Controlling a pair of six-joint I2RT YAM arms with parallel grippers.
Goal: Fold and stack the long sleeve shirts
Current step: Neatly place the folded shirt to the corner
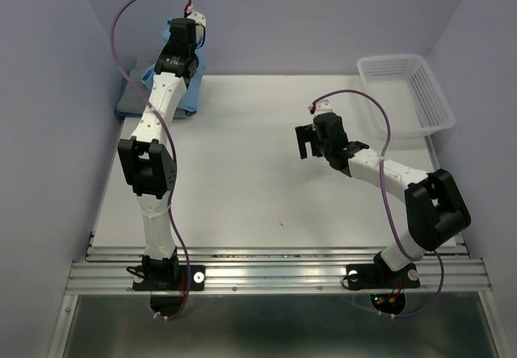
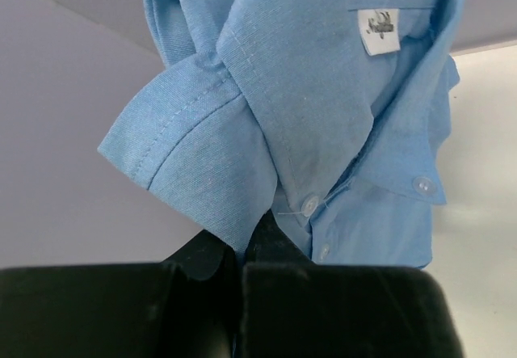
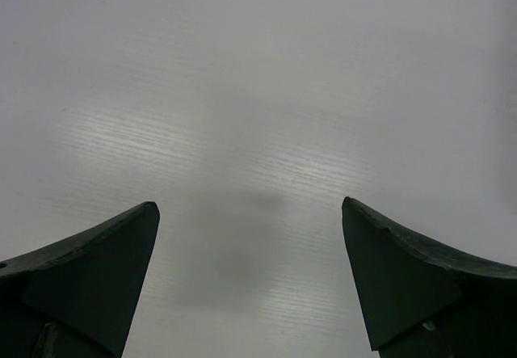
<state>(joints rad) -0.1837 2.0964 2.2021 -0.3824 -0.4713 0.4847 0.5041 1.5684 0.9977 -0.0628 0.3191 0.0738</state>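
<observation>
- The left gripper (image 2: pixel 240 254) was closed on the light blue shirt (image 2: pixel 307 91), its black jaws pinched together on a fold of cloth just below the collar and the button placket.
- In the left wrist view a white label (image 2: pixel 378 31) showed inside the collar, and small buttons (image 2: pixel 422 185) sat along the front edge.
- From above, the left arm reached to the far-left corner of the table (image 1: pixel 258 188). The left gripper (image 1: pixel 192 20) was up against the far wall with a bunch of blue cloth raised in it.
- The rest of the light blue shirt (image 1: pixel 191 93) hung down to the tabletop in that same far-left corner, partly hidden behind the arm.
- A grey shirt (image 1: pixel 132 99) lay folded just left of it, touching it, at the table's left edge.
- The right gripper (image 3: pixel 250 204) stood wide open and held nothing, with only bare white tabletop between its dark fingers (image 3: pixel 97 253).
- In the overhead view the right gripper (image 1: pixel 305 141) hovered over the middle-right of the table, well apart from both shirts.
- A white mesh basket (image 1: pixel 428 91) sat at the far-right corner.
</observation>
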